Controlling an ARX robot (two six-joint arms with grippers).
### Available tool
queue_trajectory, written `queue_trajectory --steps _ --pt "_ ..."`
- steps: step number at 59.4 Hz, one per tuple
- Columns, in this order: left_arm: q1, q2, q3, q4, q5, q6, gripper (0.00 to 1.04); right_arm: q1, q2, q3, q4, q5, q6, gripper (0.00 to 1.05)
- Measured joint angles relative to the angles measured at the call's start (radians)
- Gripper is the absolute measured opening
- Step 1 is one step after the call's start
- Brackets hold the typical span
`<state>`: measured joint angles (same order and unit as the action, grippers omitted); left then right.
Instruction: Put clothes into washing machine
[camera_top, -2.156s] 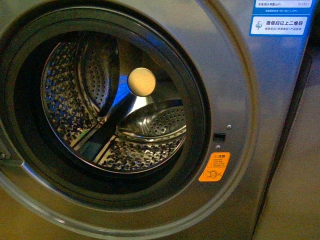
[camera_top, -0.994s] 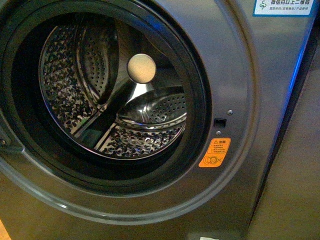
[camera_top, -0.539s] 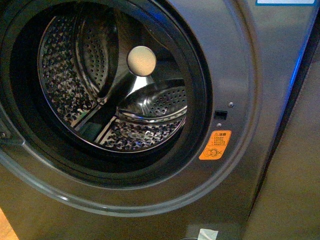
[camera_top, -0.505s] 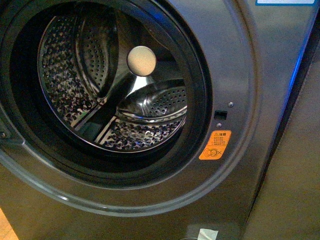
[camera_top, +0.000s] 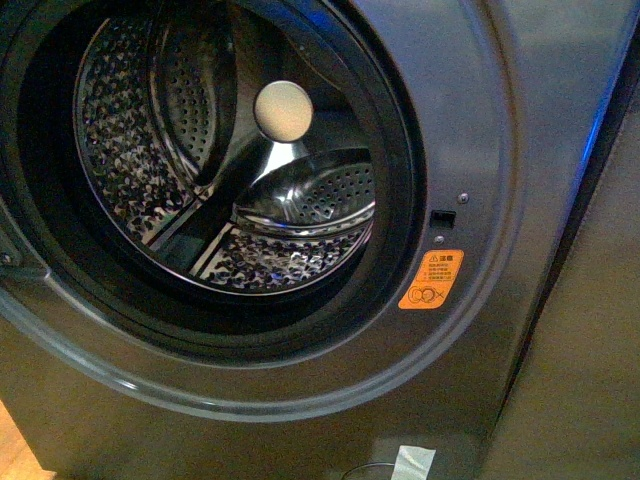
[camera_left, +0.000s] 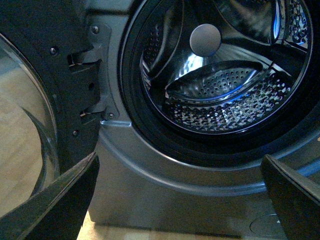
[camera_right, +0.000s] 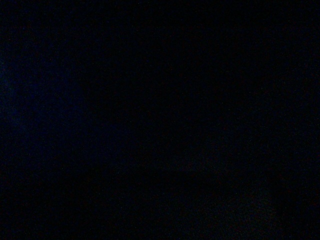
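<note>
The grey washing machine (camera_top: 520, 150) fills the front view, its round porthole open onto the perforated steel drum (camera_top: 130, 170), which holds no fabric. An orange warning sticker (camera_top: 431, 279) sits right of the porthole. In the left wrist view the drum (camera_left: 220, 95) shows beyond my left gripper (camera_left: 185, 200), which is open and empty in front of the machine's lower front panel, its dark fingers (camera_left: 55, 205) wide apart. The navy clothes are out of view. The right wrist view is dark. Neither arm shows in the front view.
The open door (camera_left: 35, 90) with its hinge (camera_left: 92, 82) stands left of the porthole in the left wrist view. Light wooden floor (camera_left: 20, 145) shows through the door glass and under the machine. A white tape strip (camera_top: 414, 462) sits on the machine's lower front.
The front view has shifted: the drum, sticker and door latch sit higher in the picture, the blue-white labels have left the top edge, and the tape strip has come into view below.
</note>
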<state>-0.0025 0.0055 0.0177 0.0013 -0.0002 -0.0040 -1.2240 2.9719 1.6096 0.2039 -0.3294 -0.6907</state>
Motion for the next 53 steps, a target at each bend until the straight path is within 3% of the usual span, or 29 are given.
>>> queue_trajectory --steps 19,29,47,53 --pt "0.0 0.0 0.0 0.0 0.0 0.0 0.98 -0.006 0.009 -0.003 -0.012 -0.001 0.003 0.94" --pt "0.0 0.0 0.0 0.0 0.0 0.0 0.98 -0.006 0.009 -0.02 0.014 0.005 0.004 0.71" --pt "0.0 0.0 0.0 0.0 0.0 0.0 0.98 0.005 -0.086 -0.148 0.161 -0.01 0.06 0.17" --pt "0.0 0.0 0.0 0.0 0.0 0.0 0.98 0.012 -0.149 -0.215 0.213 -0.04 0.068 0.07"
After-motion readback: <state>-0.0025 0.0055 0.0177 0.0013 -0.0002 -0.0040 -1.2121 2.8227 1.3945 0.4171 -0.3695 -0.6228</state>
